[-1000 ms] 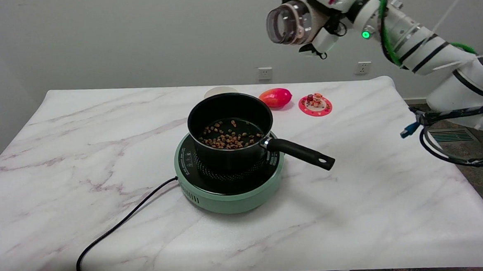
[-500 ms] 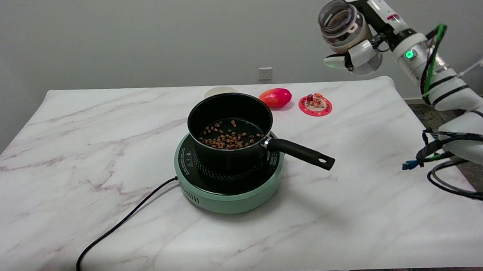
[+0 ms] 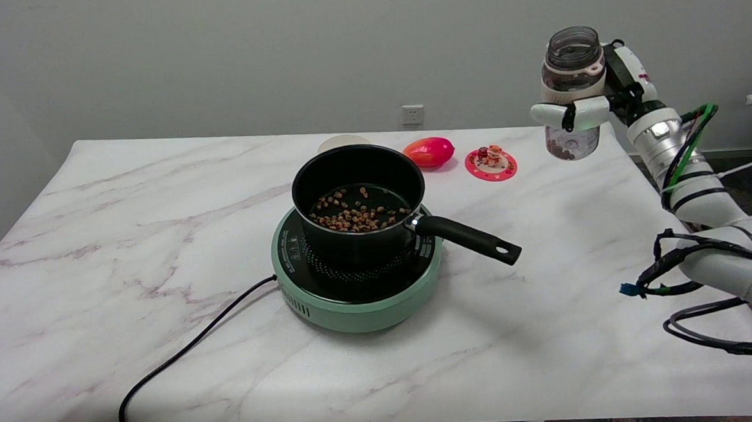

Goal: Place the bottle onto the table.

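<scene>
A clear open-mouthed bottle [image 3: 570, 75] with a few brown bits at its bottom is upright in the air above the table's far right corner. My right hand [image 3: 592, 106] grips it from the right, white fingers wrapped across its lower half. The bottle's base hangs well above the marble table [image 3: 579, 277]. The arm reaches in from the right edge.
A black pot [image 3: 359, 202] with brown bits stands on a green hotplate [image 3: 358, 295] mid-table, its handle pointing right and toward me. Behind it lie a red-orange fruit [image 3: 429, 151], a pink coaster with small figures [image 3: 490, 163] and a white lid [image 3: 343, 142]. A black cord [image 3: 184, 356] runs left.
The hand carried the bottle rightward and downward, turning it from tipped on its side, mouth to the left, to upright. The pot and the rest stayed put.
</scene>
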You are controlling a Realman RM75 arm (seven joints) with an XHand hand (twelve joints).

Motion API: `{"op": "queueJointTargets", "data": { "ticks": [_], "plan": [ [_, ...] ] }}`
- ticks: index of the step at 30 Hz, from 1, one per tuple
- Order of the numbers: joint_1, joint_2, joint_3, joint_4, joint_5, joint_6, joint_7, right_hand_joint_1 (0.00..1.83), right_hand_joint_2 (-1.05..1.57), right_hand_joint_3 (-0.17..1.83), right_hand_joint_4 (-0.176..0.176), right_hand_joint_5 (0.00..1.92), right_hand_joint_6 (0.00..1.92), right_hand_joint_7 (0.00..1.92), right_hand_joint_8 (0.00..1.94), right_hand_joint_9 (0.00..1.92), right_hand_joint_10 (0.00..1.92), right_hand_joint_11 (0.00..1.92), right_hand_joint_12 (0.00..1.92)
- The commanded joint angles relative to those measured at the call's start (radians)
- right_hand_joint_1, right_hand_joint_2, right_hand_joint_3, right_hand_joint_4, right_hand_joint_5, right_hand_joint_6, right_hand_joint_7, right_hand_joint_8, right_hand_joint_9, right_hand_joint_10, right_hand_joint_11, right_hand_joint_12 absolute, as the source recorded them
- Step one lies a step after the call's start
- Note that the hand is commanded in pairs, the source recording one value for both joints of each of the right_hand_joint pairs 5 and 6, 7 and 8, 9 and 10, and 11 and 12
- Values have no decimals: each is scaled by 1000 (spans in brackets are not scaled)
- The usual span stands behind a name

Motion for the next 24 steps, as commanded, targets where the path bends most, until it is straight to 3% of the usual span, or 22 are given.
{"op": "queueJointTargets", "data": {
  "ticks": [1, 9, 18, 24],
  "plan": [
    [9, -39, -153, -166, 248, 95, 94, 1497, 697, 663, 0, 1852, 1852, 1845, 1845, 1264, 1264, 1123, 1123],
    [38, -84, -180, -249, 239, 133, 119, 1501, 684, 671, 0, 1849, 1849, 1844, 1844, 1262, 1262, 1123, 1123],
    [167, -228, -248, -495, 236, 294, 139, 1494, 720, 654, 0, 1860, 1860, 1851, 1851, 1269, 1269, 1132, 1132],
    [202, -254, -294, -575, 236, 323, 175, 1503, 685, 670, 0, 1868, 1868, 1845, 1845, 1264, 1264, 1129, 1129]
  ]
}}
